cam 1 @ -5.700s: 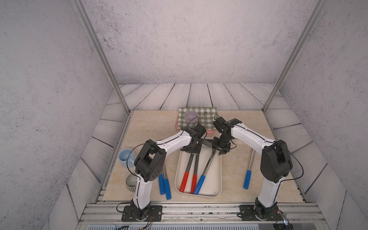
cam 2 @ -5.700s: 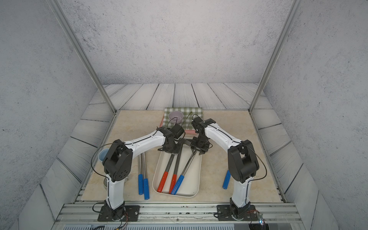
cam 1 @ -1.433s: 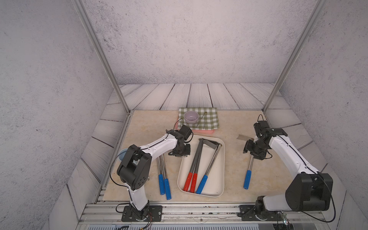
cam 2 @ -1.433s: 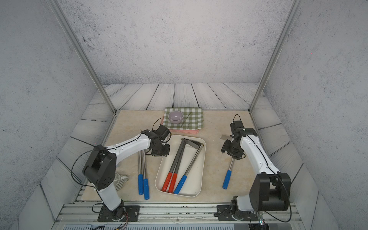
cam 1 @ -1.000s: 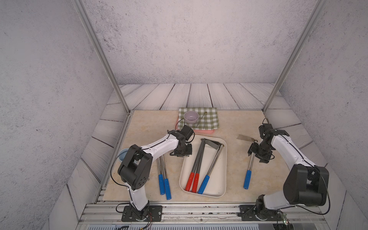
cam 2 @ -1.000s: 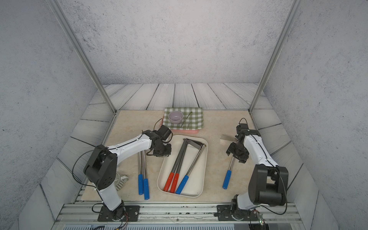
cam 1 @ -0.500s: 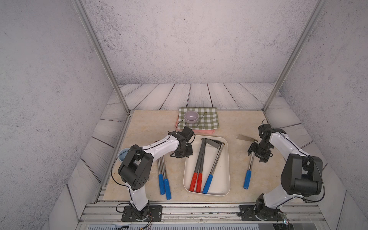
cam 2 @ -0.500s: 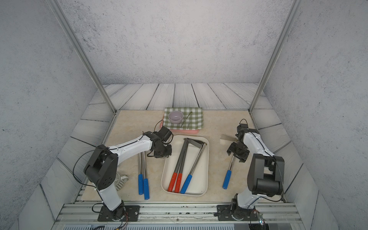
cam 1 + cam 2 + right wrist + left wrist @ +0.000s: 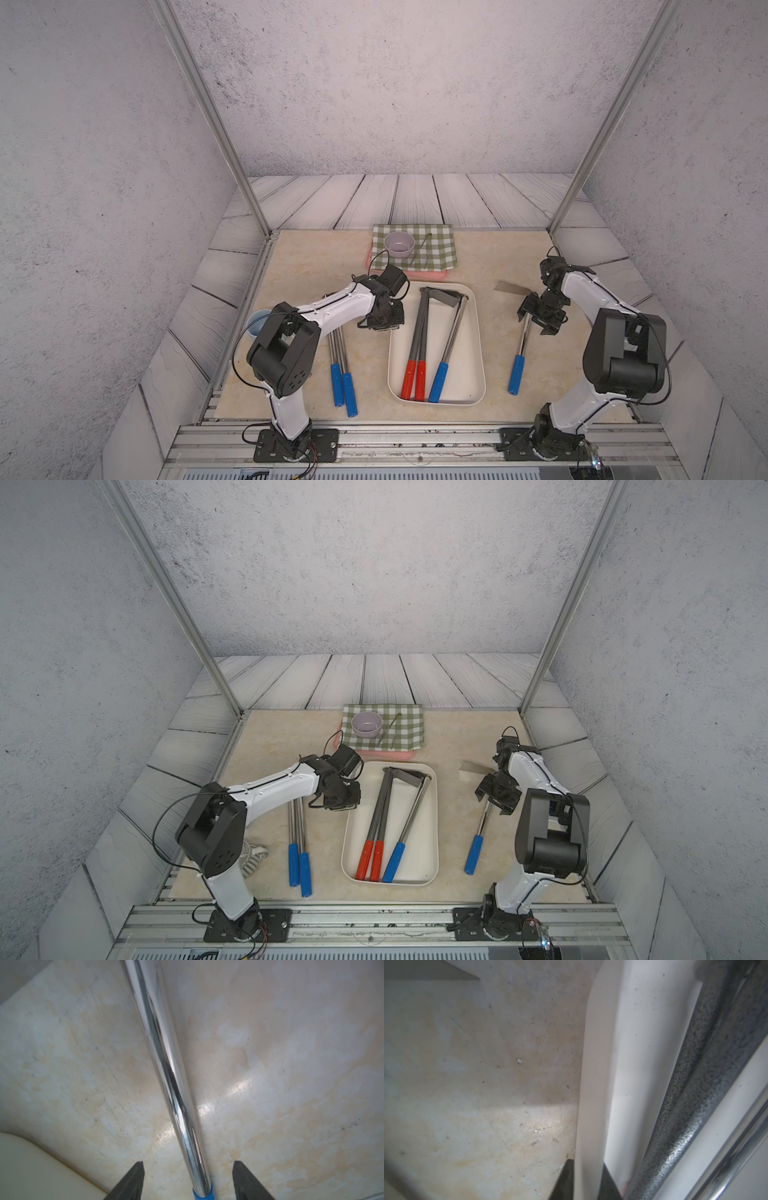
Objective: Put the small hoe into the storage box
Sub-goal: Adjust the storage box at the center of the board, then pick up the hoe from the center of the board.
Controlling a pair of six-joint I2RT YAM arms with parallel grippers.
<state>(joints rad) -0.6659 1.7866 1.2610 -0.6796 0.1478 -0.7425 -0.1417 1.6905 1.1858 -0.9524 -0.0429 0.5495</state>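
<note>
Small hoe (image 9: 522,343) lay on the tabletop (image 9: 311,270) at 3 o'clock from the storage box (image 9: 467,357), not yet lifted, as the right gripper (image 9: 535,322) stood part open astride its bright shaft. Three other hoes (image 9: 420,328) already rested in the box; two more (image 9: 338,357) waited at 9 o'clock. Left gripper (image 9: 384,325) sat narrow about the box's 9 o'clock wall, though whether it pinched could not be told. Beige and marbled, the tabletop carried a checked cloth (image 9: 436,245) and bowl (image 9: 400,243) at 12 o'clock, ringed by pale planks (image 9: 415,199) and speckled grey walls (image 9: 374,104).
</note>
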